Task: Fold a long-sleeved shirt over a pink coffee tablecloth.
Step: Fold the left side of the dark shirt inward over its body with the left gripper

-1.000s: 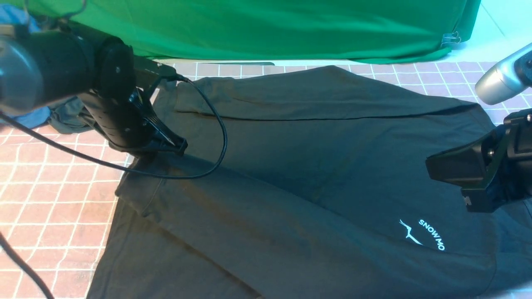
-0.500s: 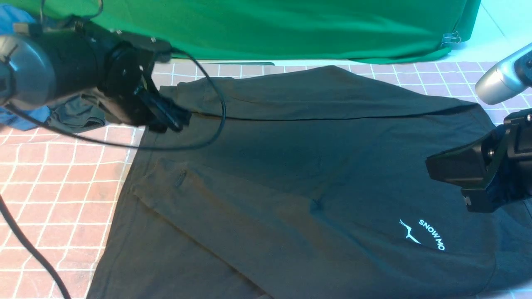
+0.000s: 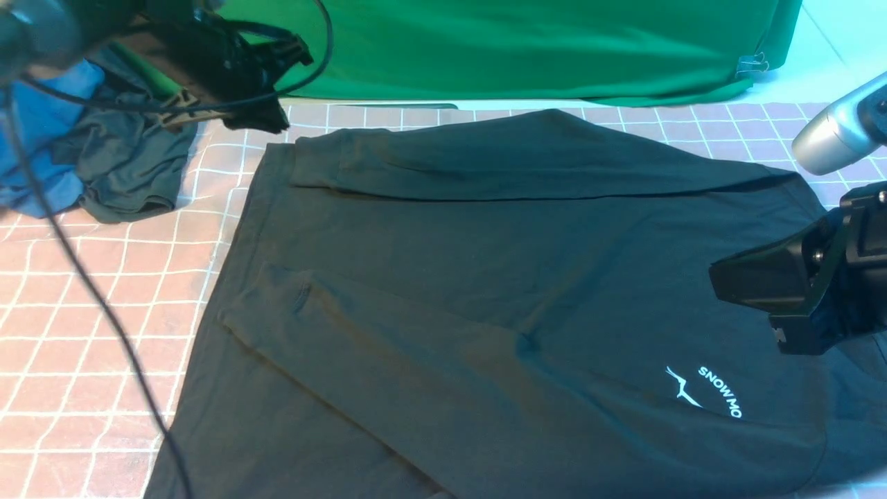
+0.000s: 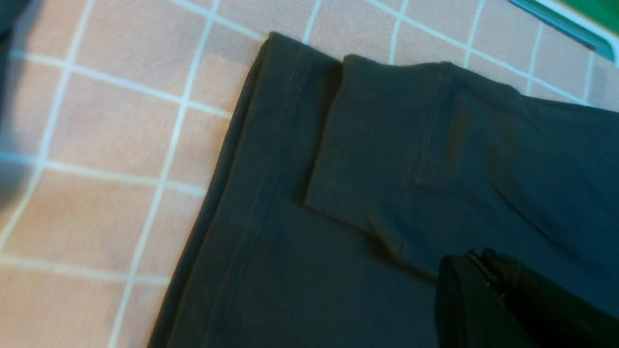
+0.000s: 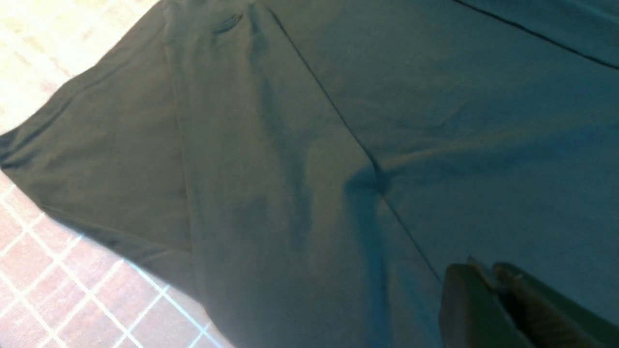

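Here's the long-sleeved shirt [image 3: 485, 277], black, spread flat on the pink coffee tablecloth [image 3: 90, 312], with the collar end off to the right and the hem to the left. The white mountain print with "SNOW MO" shows near the right side. Both sleeves lie over the body. One runs along the far edge, and the other lies at a slant across the middle, its cuff close to the hem.

The left hand [image 4: 476, 263] is up at the far left, over the far hem corner where the far sleeve's cuff rests on the hem. Its fingers are pressed together with nothing between them (no cloth caught there, by its wrist camera).

The right hand [image 5: 481, 270] hangs over the chest area, just above the print. Its fingers are drawn almost together and empty. Whether it touches the fabric, I cannot tell.

Behind the shirt a green cloth [image 3: 520, 48] drapes down. At the far left a blue garment [image 3: 34, 138] and a dark grey-green garment [image 3: 132, 166] lie bunched together, apart from the shirt.
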